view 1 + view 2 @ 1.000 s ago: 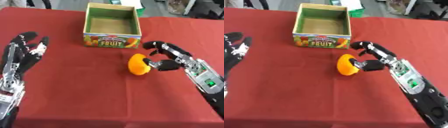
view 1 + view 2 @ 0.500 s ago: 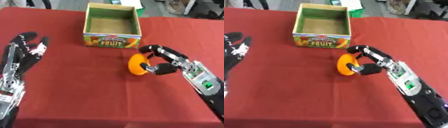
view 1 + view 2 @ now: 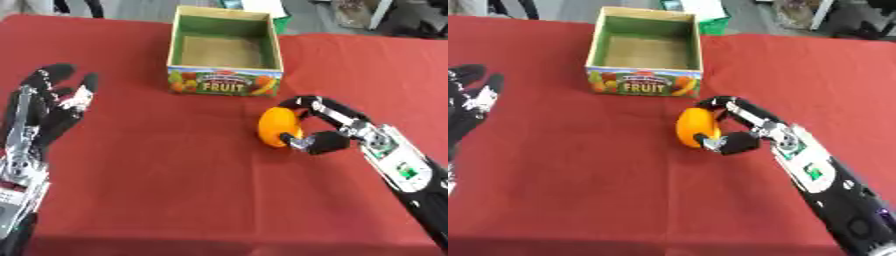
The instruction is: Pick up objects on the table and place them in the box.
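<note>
I take the box [image 3: 226,55] as my landmark: a cardboard carton with green inner walls, a brown floor and a printed fruit label on its near face, sitting on the red table [image 3: 175,165]. I can see nothing inside it.

The orange [image 3: 278,127] sits just in front of the box's near right corner, close to it but apart from the label face. My right hand [image 3: 325,131] comes in from the side of the orange away from the box's left half, with the forearm running off toward the lower right corner of the view. Its fingers [image 3: 308,102] arch over the top of the orange on the box side, and the thumb [image 3: 302,142] presses in at the fruit's lower near side, so the hand is curled around the orange with the fruit between thumb and fingers. I cannot tell whether the orange rests on the cloth or is raised slightly off it.

My left hand [image 3: 48,105] is well off to the left of the box, level with its near face, fingers bent in an open curl, pointing away from me, touching none of the task's things.
</note>
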